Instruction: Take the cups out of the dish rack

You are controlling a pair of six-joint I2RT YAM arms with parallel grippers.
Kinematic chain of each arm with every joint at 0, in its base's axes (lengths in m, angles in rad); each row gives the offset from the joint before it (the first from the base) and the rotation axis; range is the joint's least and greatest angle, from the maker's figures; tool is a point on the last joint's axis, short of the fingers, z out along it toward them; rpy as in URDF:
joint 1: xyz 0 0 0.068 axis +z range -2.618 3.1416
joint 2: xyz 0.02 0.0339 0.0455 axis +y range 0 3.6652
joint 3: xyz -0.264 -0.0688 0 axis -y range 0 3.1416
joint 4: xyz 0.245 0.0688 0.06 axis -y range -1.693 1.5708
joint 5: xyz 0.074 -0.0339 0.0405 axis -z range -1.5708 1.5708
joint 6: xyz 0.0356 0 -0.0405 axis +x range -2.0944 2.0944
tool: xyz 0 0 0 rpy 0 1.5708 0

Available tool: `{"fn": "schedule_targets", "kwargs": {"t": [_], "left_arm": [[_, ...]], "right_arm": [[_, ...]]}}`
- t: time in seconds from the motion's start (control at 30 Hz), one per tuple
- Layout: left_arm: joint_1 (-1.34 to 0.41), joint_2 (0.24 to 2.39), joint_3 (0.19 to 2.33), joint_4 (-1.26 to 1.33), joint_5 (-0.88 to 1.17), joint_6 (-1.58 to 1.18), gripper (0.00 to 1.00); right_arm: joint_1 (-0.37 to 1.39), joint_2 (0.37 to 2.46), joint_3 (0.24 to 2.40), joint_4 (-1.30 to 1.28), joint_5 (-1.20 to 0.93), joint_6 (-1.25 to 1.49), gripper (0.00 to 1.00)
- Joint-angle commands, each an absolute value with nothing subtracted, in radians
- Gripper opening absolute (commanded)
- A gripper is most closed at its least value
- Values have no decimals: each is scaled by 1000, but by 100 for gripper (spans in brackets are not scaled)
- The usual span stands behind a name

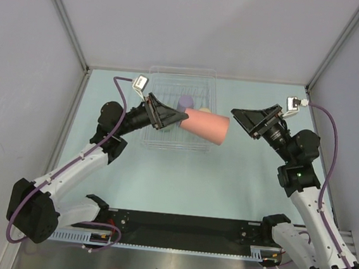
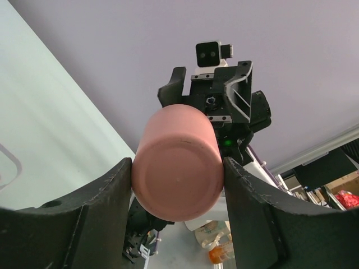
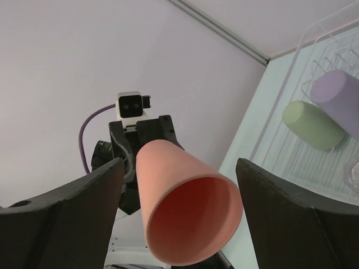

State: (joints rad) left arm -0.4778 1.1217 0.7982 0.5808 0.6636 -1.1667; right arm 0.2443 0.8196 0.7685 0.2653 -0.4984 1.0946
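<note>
**Pink cup held out, mouth toward the waiting right claw**

The left claw (image 1: pixel 180 117) is clamped on the pink cup (image 1: pixel 204 125), with one finger pressed to each side of the narrow, closed end. The cup sticks straight out ahead of that claw, lying level in the air. Its long axis runs on from the fingers, and the wide open mouth is at the far end. Under and behind the left claw is the rack (image 1: pixel 150 141); the cup's mouth reaches out past the rack's edge.

The right claw (image 1: pixel 243 124) has its jaws apart and holds nothing. It faces the cup head-on, with the mouth straight ahead of its fingertips and just beside them. In the right wrist view the rim sits between the two fingers with a gap on each side, touching neither. The cup's axis lines up roughly with this claw's reach.

This looks like a handover. The right claw is the nearer free one, and it would need to close across the rim, square to the axis, before the left lets go.

Off to the right claw's far side, the lavender cup (image 3: pixel 336 92) and the green cup (image 3: pixel 311 124) lie in the rack, so they are left to unload.
</note>
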Motion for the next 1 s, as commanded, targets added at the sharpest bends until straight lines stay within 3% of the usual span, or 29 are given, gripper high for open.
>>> {"fn": "schedule_targets", "kwargs": {"t": [0.0, 0.33, 0.5, 0.8, 0.87, 0.97], "left_arm": [[-468, 1132, 813, 624, 681, -1150, 0], [-468, 1147, 815, 634, 677, -1154, 0], [-469, 1150, 815, 632, 677, -1154, 0], [-469, 1152, 838, 583, 675, -1118, 0], [-469, 1157, 838, 594, 676, -1124, 0], [-469, 1157, 828, 603, 675, -1132, 0]], "right_arm": [[255, 807, 793, 327, -551, 1121, 86], [379, 860, 818, 322, -546, 1085, 85], [443, 906, 834, 353, -546, 1081, 78], [463, 877, 862, 272, -499, 1022, 85], [463, 887, 864, 281, -506, 1029, 79], [465, 905, 856, 308, -523, 1049, 57]]}}
